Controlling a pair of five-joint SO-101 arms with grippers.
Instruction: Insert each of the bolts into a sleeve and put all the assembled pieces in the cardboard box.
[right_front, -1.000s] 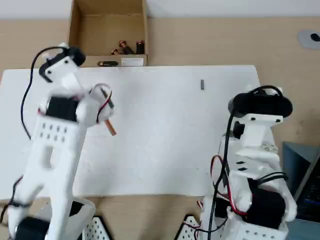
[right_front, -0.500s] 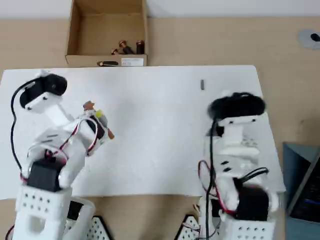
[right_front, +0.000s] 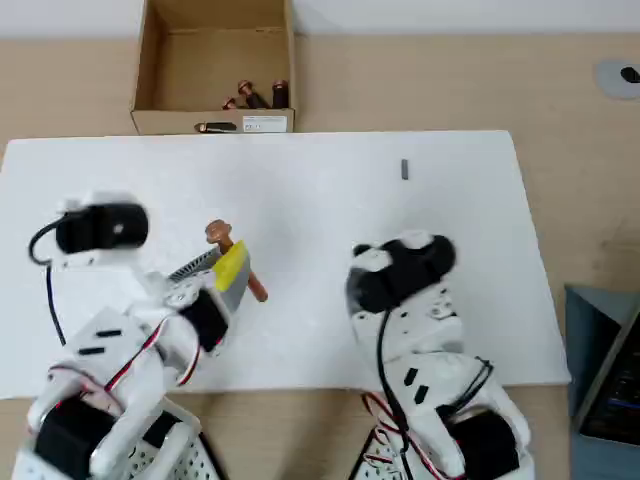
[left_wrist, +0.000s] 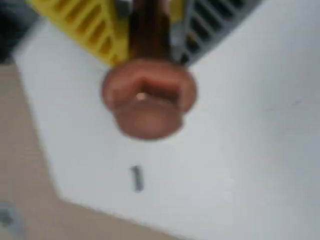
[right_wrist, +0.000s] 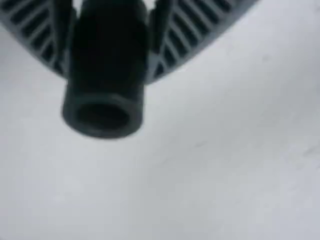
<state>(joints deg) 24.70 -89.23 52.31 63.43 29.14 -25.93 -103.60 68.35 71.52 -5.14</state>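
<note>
My left gripper (right_front: 232, 270) is shut on a copper bolt (right_front: 233, 260) at the left middle of the white mat (right_front: 330, 230). The bolt's round head (left_wrist: 148, 97) points toward the wrist camera, clamped between the yellow finger (left_wrist: 82, 25) and the grey one. My right gripper (right_wrist: 107, 30) is shut on a black sleeve (right_wrist: 104, 85) whose open bore faces the wrist camera; in the high view that arm (right_front: 400, 270) covers it. The cardboard box (right_front: 215, 65) at the far left holds a few assembled pieces (right_front: 255, 95).
A small dark mark (right_front: 404, 169) lies on the mat's far right part and shows past the bolt as a mark (left_wrist: 136, 178). A blue-grey object (right_front: 605, 350) stands off the mat's right edge. A grey disc (right_front: 618, 75) sits at the far right corner.
The left arm has drawn back toward the near edge and turned, bringing the bolt toward the middle. The right arm has swung left and lowered over the mat's centre.
</note>
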